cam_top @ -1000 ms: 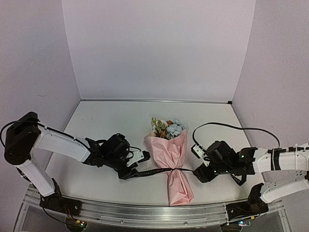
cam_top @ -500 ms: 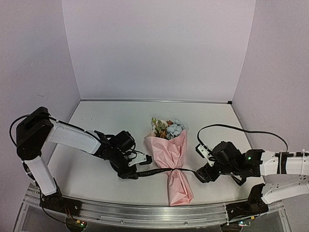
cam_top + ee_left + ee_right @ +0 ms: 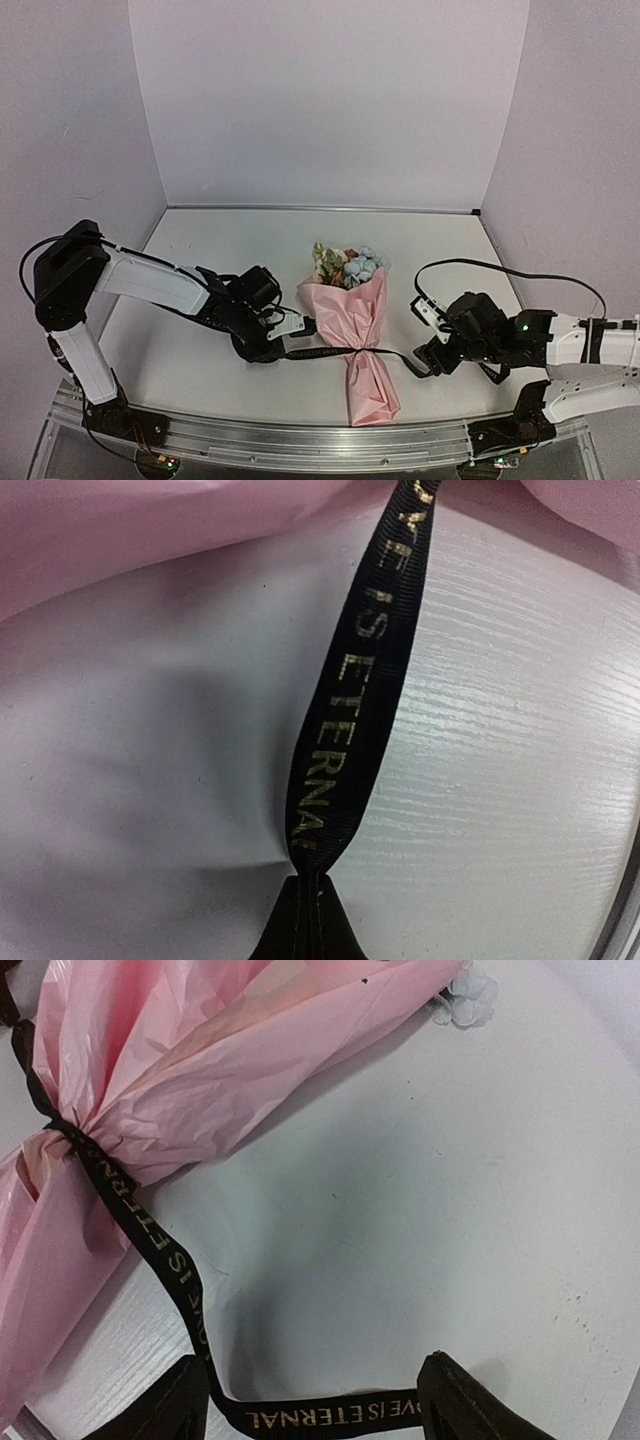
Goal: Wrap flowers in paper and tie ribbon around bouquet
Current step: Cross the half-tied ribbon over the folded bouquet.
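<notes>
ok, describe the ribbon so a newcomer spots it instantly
On the white table, find the pink paper bouquet near the front edge. The ribbon is the flat black band cinched around its narrow waist, trailing to both sides. Unlike the round black cables, it carries gold lettering.

Left wrist cam: ribbon [image 3: 350,680] lettering cut at top edge. My left gripper [image 3: 305,925] mostly below frame, just pinched tips showing. Right wrist cam: bouquet [image 3: 200,1050] cropped top and left, flowers [image 3: 468,995] nearly all out of frame, right gripper [image 3: 315,1405] fingers [image 3: 480,1415] clipped by bottom edge. Top cam: I can't read lettering, too small.
</notes>
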Action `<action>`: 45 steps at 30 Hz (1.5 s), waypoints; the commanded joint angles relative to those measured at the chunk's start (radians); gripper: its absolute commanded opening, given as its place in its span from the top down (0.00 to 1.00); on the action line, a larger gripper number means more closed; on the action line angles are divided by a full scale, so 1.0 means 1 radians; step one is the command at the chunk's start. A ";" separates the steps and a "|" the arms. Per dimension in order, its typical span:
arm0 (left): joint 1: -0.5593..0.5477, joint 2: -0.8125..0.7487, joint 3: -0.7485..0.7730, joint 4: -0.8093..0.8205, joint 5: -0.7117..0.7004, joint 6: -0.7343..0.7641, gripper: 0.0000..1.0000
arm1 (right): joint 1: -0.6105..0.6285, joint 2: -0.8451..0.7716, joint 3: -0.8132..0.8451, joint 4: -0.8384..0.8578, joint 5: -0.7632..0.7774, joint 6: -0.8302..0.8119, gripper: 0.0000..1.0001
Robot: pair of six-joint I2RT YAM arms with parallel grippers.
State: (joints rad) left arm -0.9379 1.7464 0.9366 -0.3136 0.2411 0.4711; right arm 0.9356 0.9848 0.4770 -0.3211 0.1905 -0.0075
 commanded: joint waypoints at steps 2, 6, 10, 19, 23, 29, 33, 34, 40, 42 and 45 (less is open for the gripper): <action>-0.004 -0.198 -0.003 0.122 -0.007 -0.032 1.00 | -0.018 0.002 0.069 -0.150 0.111 0.053 0.22; -0.012 -0.241 0.011 0.177 0.035 -0.064 1.00 | -0.067 0.016 0.182 -0.413 0.148 0.272 0.18; -0.031 -0.231 0.034 0.241 0.065 -0.076 1.00 | -0.100 0.036 0.261 -0.632 0.216 0.503 0.18; -0.089 -0.157 0.126 0.408 0.118 -0.068 1.00 | -0.152 0.124 0.263 -0.659 0.121 0.896 0.20; -0.129 -0.131 0.161 0.428 0.131 -0.049 1.00 | -0.188 0.162 0.258 -0.656 0.121 1.022 0.19; -0.167 -0.116 0.174 0.450 0.140 -0.040 1.00 | -0.214 0.229 0.261 -0.591 0.089 1.117 0.19; -0.177 -0.108 0.174 0.455 0.148 -0.035 1.00 | -0.225 0.254 0.278 -0.603 0.163 1.042 0.24; -0.178 -0.108 0.174 0.455 0.150 -0.032 1.00 | -0.245 0.250 0.260 -0.604 0.176 1.027 0.27; -0.190 -0.083 0.194 0.450 0.168 -0.017 1.00 | -0.354 0.257 0.211 -0.549 0.126 0.856 0.37; -0.194 -0.063 0.211 0.447 0.168 -0.010 1.00 | -0.384 0.294 0.223 -0.543 0.079 0.818 0.39; -0.196 -0.038 0.232 0.451 0.170 -0.003 1.00 | -0.417 0.349 0.227 -0.518 0.011 0.781 0.40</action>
State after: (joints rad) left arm -1.1256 1.6820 1.1017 0.1036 0.3890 0.4454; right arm 0.5518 1.2764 0.6979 -0.8766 0.2714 0.8657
